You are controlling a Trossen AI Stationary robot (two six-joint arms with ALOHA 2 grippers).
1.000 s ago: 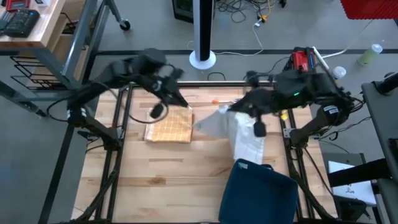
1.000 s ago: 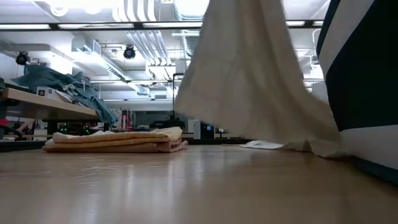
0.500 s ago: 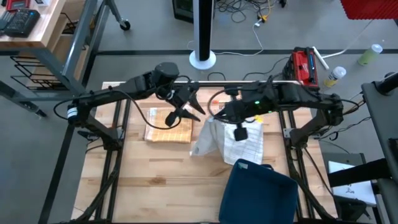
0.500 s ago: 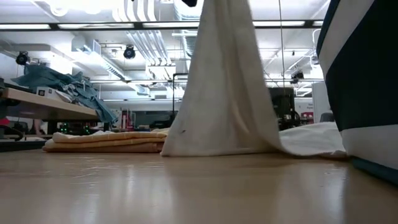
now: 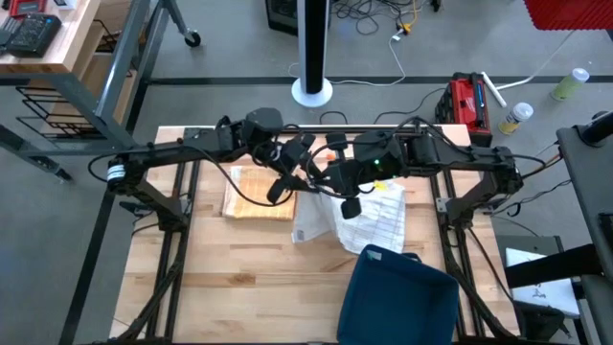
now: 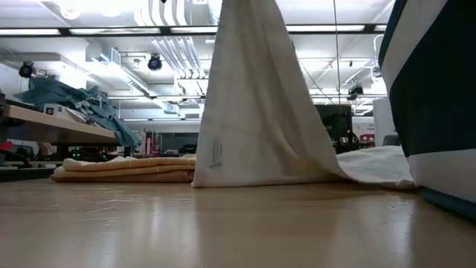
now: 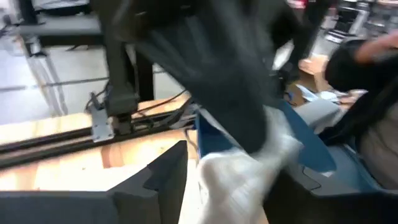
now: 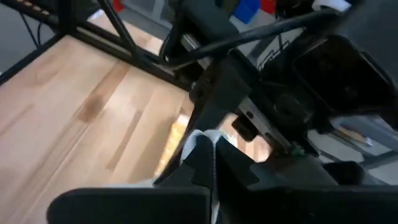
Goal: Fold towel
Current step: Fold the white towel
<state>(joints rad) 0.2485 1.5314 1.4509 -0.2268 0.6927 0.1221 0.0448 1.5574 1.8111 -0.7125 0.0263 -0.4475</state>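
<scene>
High view showed two towels on the table (image 5: 220,287): a white towel (image 5: 369,222) and a folded yellow towel (image 5: 259,195). The right pincer (image 5: 330,178), clamped shut on the white towel, held one edge up mid-table. The left pincer (image 5: 297,165) reached in beside it, fingers parted.

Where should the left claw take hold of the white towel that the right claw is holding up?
Likely the white cloth towel's hanging edge just below the shut right claw, coming in from the left claw's own side. The cloth drapes steeply from that pinch in the low view, so that top edge is lifted off the wooden table.
</scene>
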